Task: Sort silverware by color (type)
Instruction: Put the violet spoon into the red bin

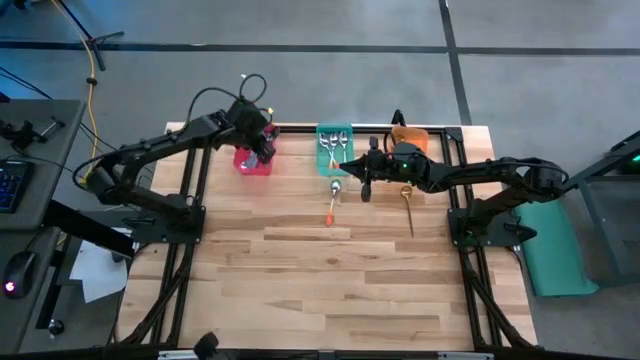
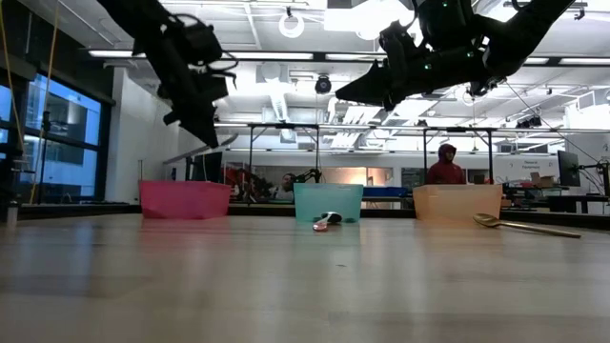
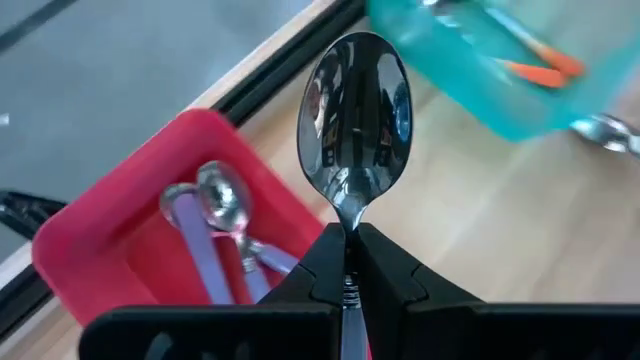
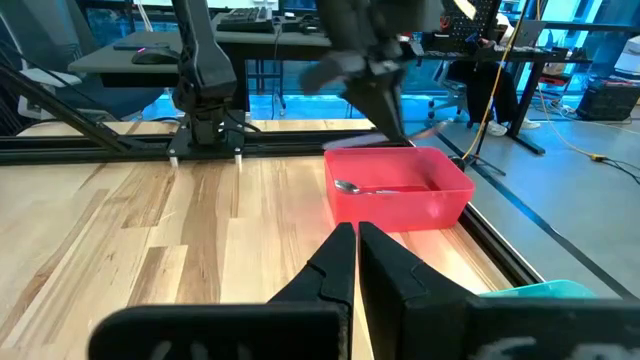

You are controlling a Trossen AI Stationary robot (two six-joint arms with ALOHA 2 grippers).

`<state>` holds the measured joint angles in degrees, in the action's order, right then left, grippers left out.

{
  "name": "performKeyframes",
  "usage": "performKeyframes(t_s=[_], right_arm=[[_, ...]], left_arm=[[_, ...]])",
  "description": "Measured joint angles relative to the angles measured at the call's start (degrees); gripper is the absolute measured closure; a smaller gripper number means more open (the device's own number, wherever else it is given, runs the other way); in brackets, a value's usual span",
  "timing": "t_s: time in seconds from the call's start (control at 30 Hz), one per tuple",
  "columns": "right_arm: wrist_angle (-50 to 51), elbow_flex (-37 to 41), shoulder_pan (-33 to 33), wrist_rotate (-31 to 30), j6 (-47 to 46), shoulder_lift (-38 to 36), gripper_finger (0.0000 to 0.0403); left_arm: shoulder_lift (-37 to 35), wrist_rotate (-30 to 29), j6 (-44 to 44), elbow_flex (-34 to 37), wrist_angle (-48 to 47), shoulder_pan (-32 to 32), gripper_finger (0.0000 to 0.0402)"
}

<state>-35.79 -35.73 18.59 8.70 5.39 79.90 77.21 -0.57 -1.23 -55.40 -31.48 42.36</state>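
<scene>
Overhead, left end effector clamps spoon above red bin.

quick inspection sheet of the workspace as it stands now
surface: wooden table, near half bare.
job's things: red bin holds purple-handled spoons; teal bin holds spoons; orange bin contents not visible; orange-handled spoon and gold spoon lie loose on the table.
clutter: nothing seen.
grippers: left gripper shut on a silver spoon, above the red bin; right gripper shut, holding nothing, raised near the teal bin.
cables: black cable looped on the left arm.
surroundings: person in red behind the table; keyboard and mouse on a side desk.
</scene>
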Motion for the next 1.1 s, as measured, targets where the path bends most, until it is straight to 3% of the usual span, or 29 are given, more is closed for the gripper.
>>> performKeyframes(t_s=[0.47,0.8,1.1], right_arm=[[0.04,0.00,0.00,0.00,0.00,0.00,0.0402],[1.20,0.00,0.00,0.01,0.00,0.00,0.0402],[1.38,0.00,0.00,0.00,0.00,0.00,0.0402]], left_arm=[[12.09,1.30,1.20,0.02,3.06,8.40,0.0397],[14.48,1.32,2.19,0.35,6.60,8.69,0.0396],[14.75,-0.11,1.92,0.35,6.52,10.61,0.0364]])
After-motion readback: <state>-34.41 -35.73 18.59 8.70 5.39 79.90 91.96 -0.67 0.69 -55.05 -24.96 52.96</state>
